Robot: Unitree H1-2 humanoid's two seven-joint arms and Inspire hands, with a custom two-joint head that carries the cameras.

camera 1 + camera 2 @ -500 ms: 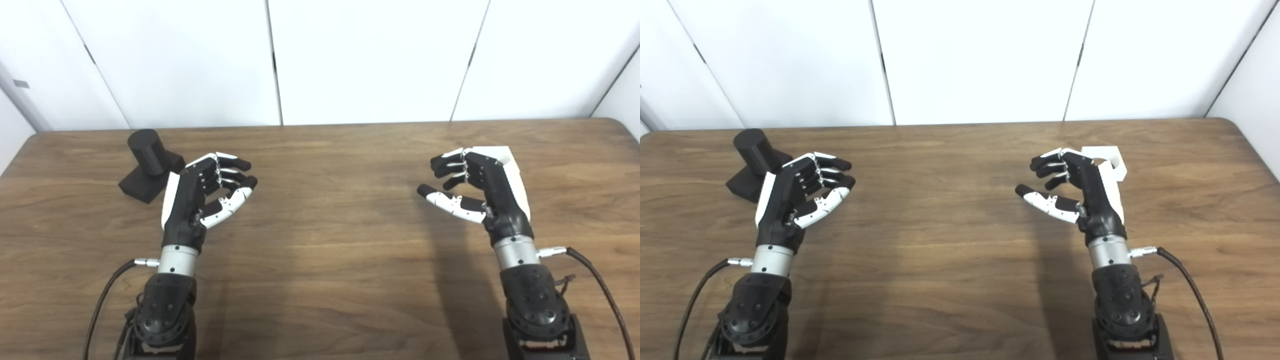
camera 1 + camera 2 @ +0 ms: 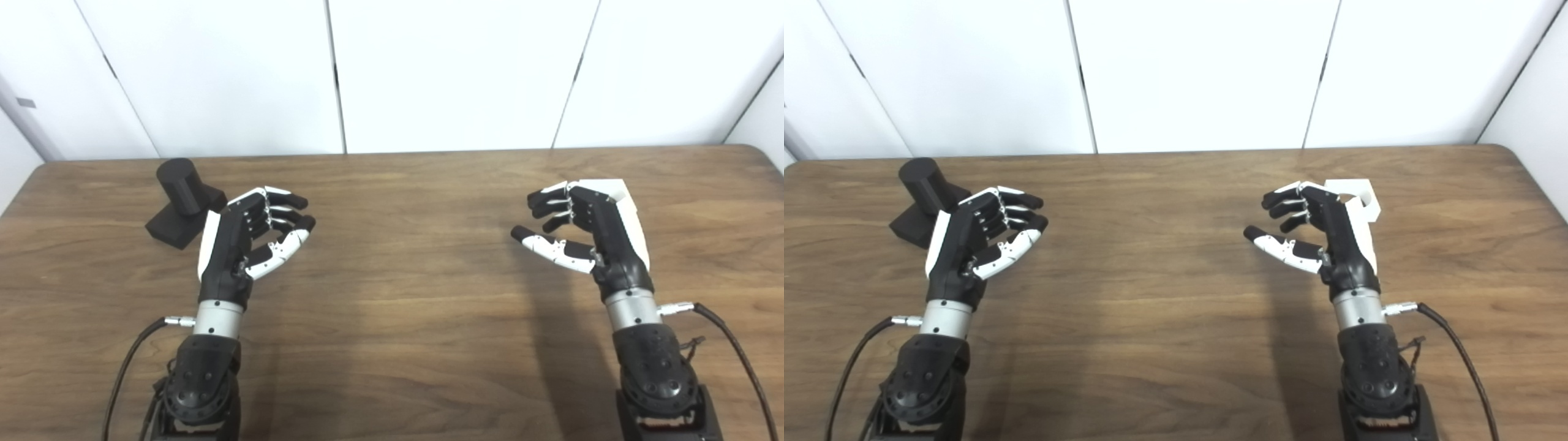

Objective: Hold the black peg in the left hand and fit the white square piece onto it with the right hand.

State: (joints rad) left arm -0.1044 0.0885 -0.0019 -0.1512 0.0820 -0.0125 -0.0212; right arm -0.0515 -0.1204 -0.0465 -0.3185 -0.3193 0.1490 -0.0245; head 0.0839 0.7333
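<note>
The black peg (image 2: pixel 182 199), a cylinder on a square base, stands upright on the table at the far left. Just to its right my left hand (image 2: pixel 248 239) hovers palm-inward, open, fingers loosely curled and holding nothing. The white square piece (image 2: pixel 1360 196) with a round hole sits on the table at the right, mostly hidden behind my right hand (image 2: pixel 582 229). That hand is open too, its fingers curled and thumb stretched toward the centre, with nothing in it.
The wooden table (image 2: pixel 404 294) runs wide between the two hands. White wall panels stand right behind its far edge. Cables trail from both wrists near the bottom of the picture.
</note>
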